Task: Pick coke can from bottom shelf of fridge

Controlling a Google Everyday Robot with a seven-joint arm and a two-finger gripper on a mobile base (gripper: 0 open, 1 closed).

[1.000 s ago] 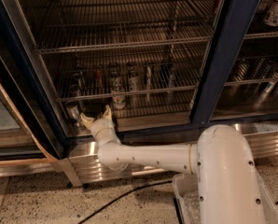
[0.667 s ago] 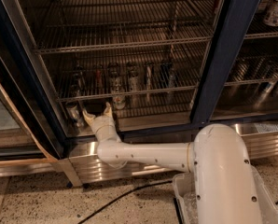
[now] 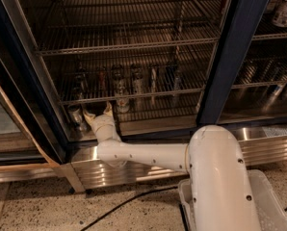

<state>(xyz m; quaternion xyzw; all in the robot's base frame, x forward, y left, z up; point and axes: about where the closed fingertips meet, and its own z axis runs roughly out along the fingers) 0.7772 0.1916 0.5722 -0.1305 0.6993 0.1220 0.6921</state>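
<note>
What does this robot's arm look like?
The arm is smooth and cream-white: a fat rounded shoulder housing, then a slim tube dotted with small dark holes. It ends in the gripper, low at the left front of the fridge, with two short pale jaws spread apart. No cables or markings show on it.

The gripper (image 3: 97, 113) sits at nine o'clock, low inside the fridge (image 3: 230, 57), fingers (image 3: 88, 115) spread. The cans (image 3: 134, 81) beyond it are dim, but some silver and red shows. The robot body (image 3: 220, 177) is cut off at five o'clock.
</note>
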